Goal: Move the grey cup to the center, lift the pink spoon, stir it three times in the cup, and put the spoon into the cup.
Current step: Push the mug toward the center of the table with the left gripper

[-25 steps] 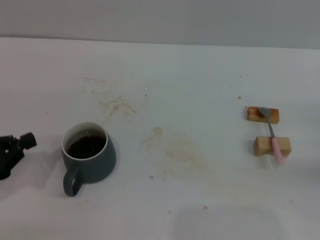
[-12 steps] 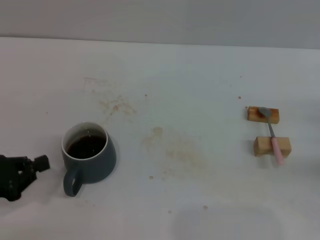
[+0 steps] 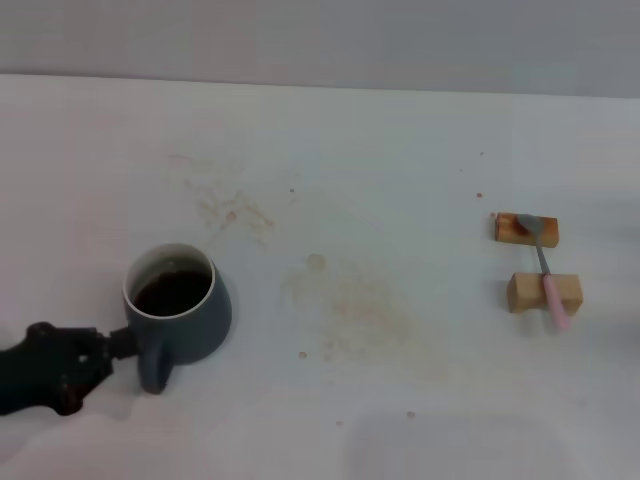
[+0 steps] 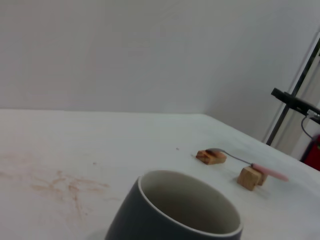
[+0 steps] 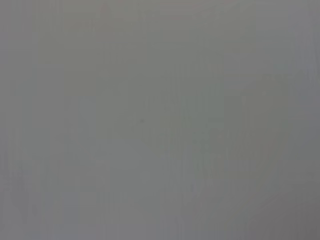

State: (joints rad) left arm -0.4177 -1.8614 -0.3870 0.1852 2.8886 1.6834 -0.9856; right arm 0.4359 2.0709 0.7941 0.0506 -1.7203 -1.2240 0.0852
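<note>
L gripper (image 3: 118,342) at cup (image 3: 180,318) handle, finger state unclear; spoon (image 3: 546,273) across blocks (image 3: 541,291), far right.

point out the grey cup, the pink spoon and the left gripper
grey cup (image 3: 195,320), head view, on its dark outer wall
pink spoon (image 3: 554,302), head view, on its pink handle
left gripper (image 3: 120,345), head view, at its tip by the cup's handle

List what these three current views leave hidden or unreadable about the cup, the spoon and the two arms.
- Left gripper: at the grey cup handle in the head view; whether its jaws have closed cannot be told, and the left wrist view shows none of it.
- Cup contents: in the left wrist view the near rim hides them.
- Right gripper: in no view; the right wrist view is plain grey.
- Pink spoon: bowl detail too small.
</note>
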